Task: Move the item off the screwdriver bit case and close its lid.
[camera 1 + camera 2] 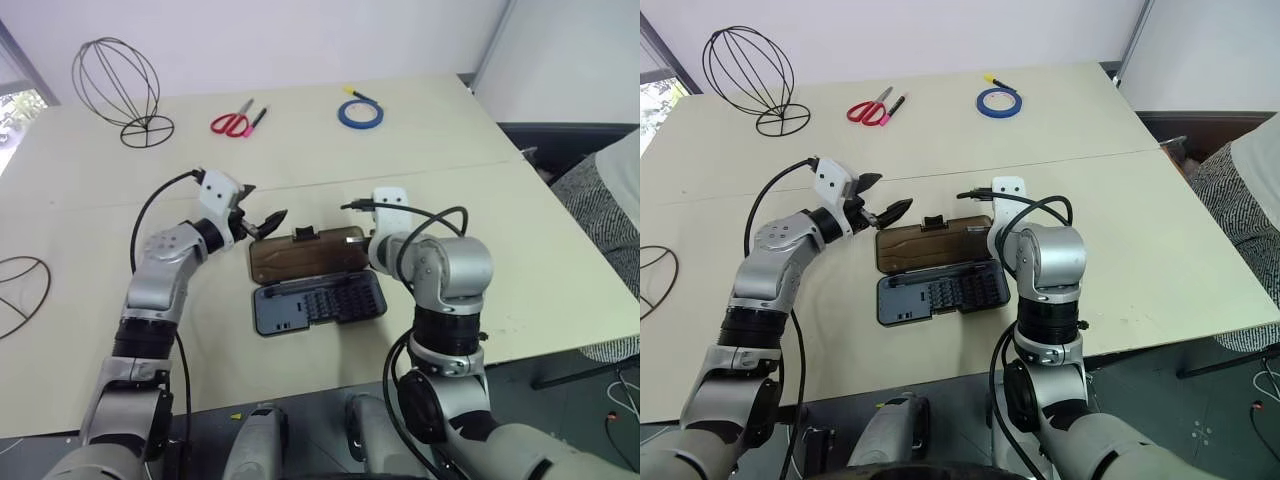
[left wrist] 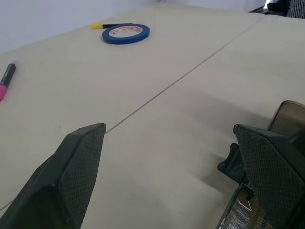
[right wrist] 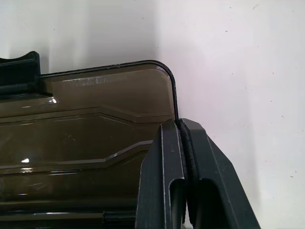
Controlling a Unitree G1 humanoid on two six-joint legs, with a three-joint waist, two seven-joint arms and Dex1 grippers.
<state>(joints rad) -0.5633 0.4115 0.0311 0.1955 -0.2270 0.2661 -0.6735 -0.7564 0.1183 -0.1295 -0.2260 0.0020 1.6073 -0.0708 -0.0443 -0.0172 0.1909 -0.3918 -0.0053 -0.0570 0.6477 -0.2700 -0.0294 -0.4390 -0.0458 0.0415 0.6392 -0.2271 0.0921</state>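
While lid lies open flat, closed right fingers at its corner, left fingers spread beside latch.

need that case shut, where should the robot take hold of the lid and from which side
Probably the lid's free far long edge, by the black latch tab, coming from the table's far side. It lies open flat, hinged along the tray, so lifting that edge swings it over the bits.

I see even, bright lighting across the table, with soft, faint shadows. A small glare spot sits on the lid in my right wrist view. The left gripper's fingers appear soft, near-field.
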